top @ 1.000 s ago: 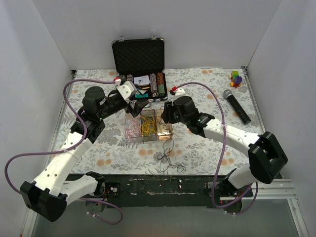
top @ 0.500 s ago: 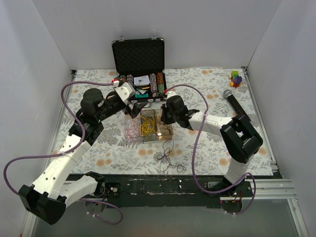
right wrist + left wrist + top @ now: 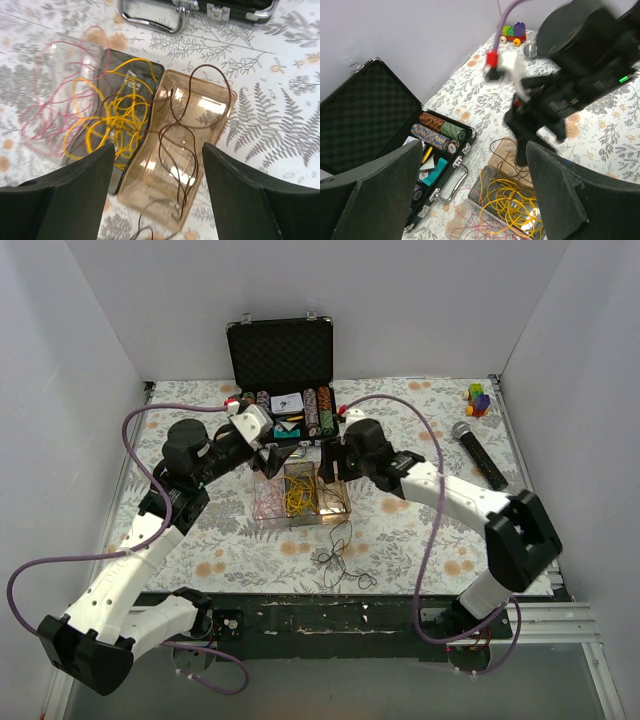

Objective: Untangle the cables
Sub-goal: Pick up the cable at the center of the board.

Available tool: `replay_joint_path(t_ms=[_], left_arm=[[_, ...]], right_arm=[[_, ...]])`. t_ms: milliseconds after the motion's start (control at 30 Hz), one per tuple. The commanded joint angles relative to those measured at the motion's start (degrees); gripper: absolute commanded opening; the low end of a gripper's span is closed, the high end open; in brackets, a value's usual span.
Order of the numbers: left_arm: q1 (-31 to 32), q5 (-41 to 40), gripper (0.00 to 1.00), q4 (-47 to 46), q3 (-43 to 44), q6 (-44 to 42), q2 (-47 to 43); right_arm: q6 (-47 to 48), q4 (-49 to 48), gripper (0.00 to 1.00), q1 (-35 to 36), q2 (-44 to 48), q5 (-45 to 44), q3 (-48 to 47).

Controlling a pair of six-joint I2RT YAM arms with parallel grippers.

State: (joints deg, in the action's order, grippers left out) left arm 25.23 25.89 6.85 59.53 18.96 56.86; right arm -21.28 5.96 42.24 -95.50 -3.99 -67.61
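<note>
Robot lab test cell. White panel walls box in a floral-clothed table. Left arm and right arm are bolted at 6 o'clock. Unrelated props: poker-chip case at 12, microphone and toy blocks at 2.

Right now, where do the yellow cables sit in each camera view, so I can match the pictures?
Top external: yellow cables near the centre of the picture.
Left wrist: yellow cables at the bottom edge, right of centre.
Right wrist: yellow cables left of centre.
Shared landmark: the amber tray right next to them in all three views.
</note>
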Motion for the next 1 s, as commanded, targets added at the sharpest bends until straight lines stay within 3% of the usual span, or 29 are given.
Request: replay_joint_path(t_ms=[0,200,333,500,967], left_arm=[[-0.27,-1.28,0.85,0.79,2.08,1.78,-1.84],[-0.36,-1.63,0.86,2.64,2.79,1.08,-2.81],[-0.36,-1.37,0.86,4.31,3.58,0.73,-2.98],[-0.36,-1.11,0.86,5.71,4.28,0.99,-3.6],[-0.36,-1.45,0.86,8.26,4.37,-0.06,-6.14]], right_arm=[[0.28,2.38,0.83,0.04,14.88,-0.67,5.02],[-2.53,5.9,0.86,4.42,30.01,-2.16,16.53],[-7.27,8.55,0.87,13.89,31.78,-5.84,21.9],[-13.61,5.04,0.88,21.74,29.42,-10.06,28.67],[-21.17,2.31,0.87,25.7,10.61,-21.85,24.9]])
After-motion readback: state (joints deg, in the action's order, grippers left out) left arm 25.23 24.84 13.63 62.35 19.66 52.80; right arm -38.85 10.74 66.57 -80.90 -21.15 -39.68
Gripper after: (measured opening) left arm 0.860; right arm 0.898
